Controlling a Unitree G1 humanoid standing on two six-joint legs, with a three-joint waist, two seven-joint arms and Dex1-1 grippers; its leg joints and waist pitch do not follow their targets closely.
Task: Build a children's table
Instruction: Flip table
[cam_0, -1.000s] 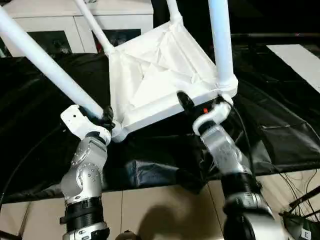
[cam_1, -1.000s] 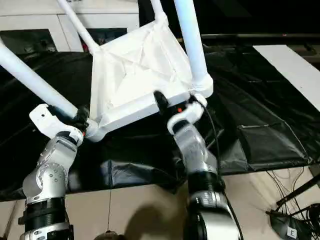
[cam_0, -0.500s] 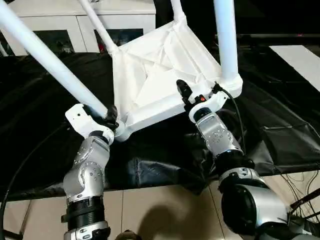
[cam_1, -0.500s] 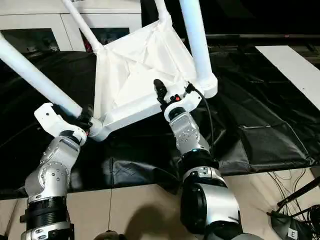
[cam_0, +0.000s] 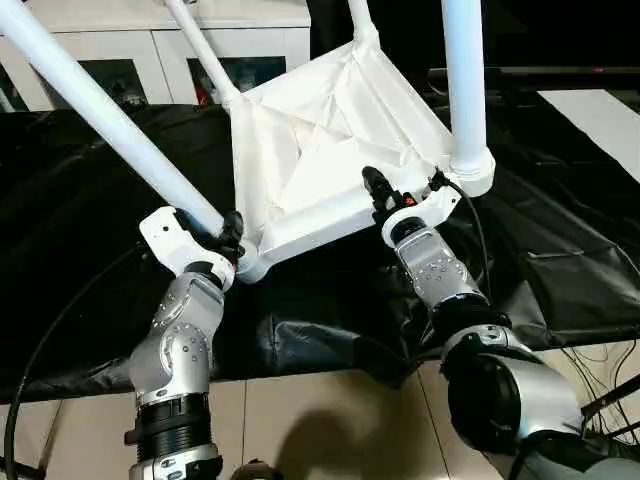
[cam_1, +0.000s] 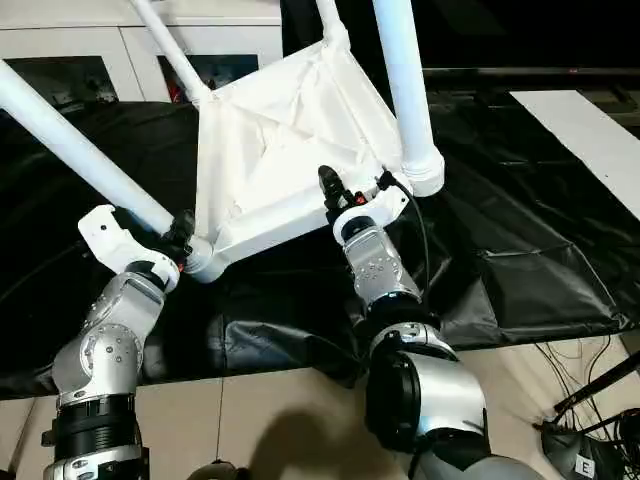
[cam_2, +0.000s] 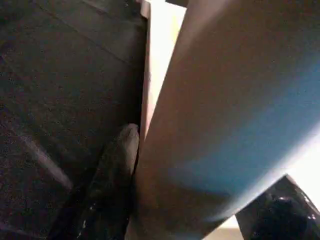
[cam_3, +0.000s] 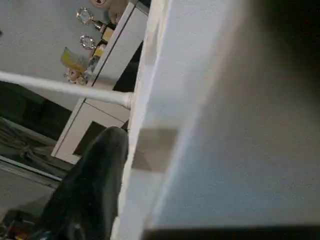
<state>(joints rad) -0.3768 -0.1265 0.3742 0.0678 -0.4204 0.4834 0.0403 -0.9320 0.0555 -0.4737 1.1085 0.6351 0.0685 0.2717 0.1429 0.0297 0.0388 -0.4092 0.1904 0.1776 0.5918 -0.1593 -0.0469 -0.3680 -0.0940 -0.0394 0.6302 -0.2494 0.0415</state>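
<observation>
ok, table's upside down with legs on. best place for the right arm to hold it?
The near long rim of the tabletop, close to the right corner socket. Come from the robot's side, low: the rim is a straight thin edge facing the robot, the legs rising above.

Robot test room: black sheeting (cam_0: 560, 250) over table, loose cables (cam_0: 600, 375), white glass-door cabinet (cam_0: 110, 45).

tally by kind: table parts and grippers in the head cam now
Tabletop: 1
Legs fitted in corner sockets: 4 ()
Grippers: 2 (left gripper, right gripper)
Total: 7
</observation>
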